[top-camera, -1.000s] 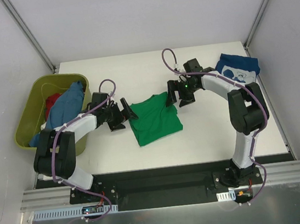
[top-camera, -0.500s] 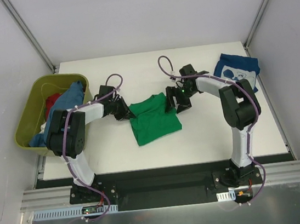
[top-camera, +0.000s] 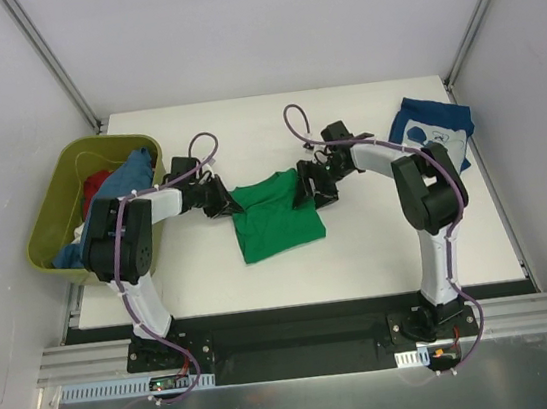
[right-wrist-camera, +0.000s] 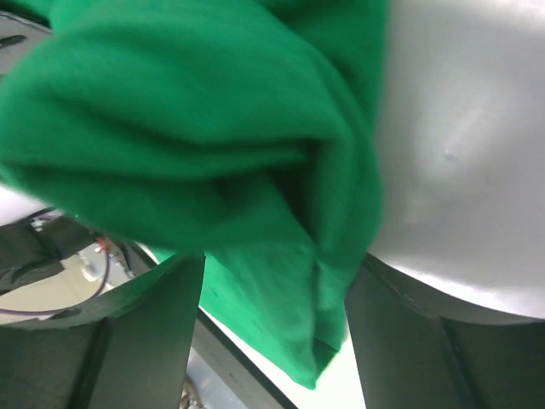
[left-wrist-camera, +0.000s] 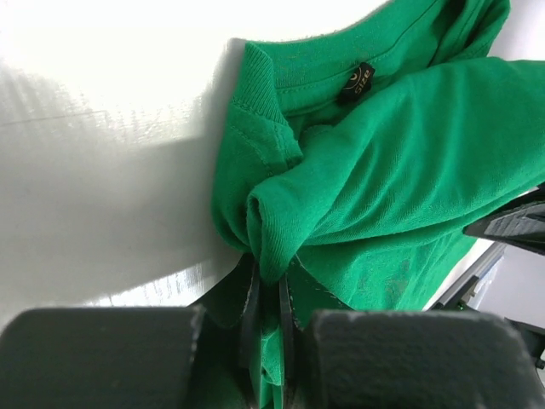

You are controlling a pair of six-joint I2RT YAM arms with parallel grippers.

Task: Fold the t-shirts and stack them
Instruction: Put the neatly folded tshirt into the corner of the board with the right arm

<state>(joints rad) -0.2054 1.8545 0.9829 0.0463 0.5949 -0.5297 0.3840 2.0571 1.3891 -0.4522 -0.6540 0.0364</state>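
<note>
The bright green t-shirt (top-camera: 276, 219) lies partly folded in the middle of the table. My left gripper (top-camera: 225, 201) is at its left edge, shut on a bunched fold of the green cloth (left-wrist-camera: 383, 170), which is pinched between the jaws (left-wrist-camera: 268, 277). My right gripper (top-camera: 304, 188) is at the shirt's right edge. Its fingers (right-wrist-camera: 162, 324) stand apart, with a hanging fold of green cloth (right-wrist-camera: 196, 128) loose between them. A navy t-shirt with a white print (top-camera: 435, 126) lies at the back right. A mid-blue t-shirt (top-camera: 120, 189) and a red one (top-camera: 97, 183) sit in the tub.
The olive-green tub (top-camera: 60, 228) stands at the table's left edge, close to my left arm. White walls enclose the table on three sides. The black base rail (top-camera: 291, 338) runs along the near edge.
The left gripper reached the shirt's left edge and shut on it. The right gripper moved left over the shirt's right edge, its jaws narrowing. The shirt's top edge has drawn together slightly.
</note>
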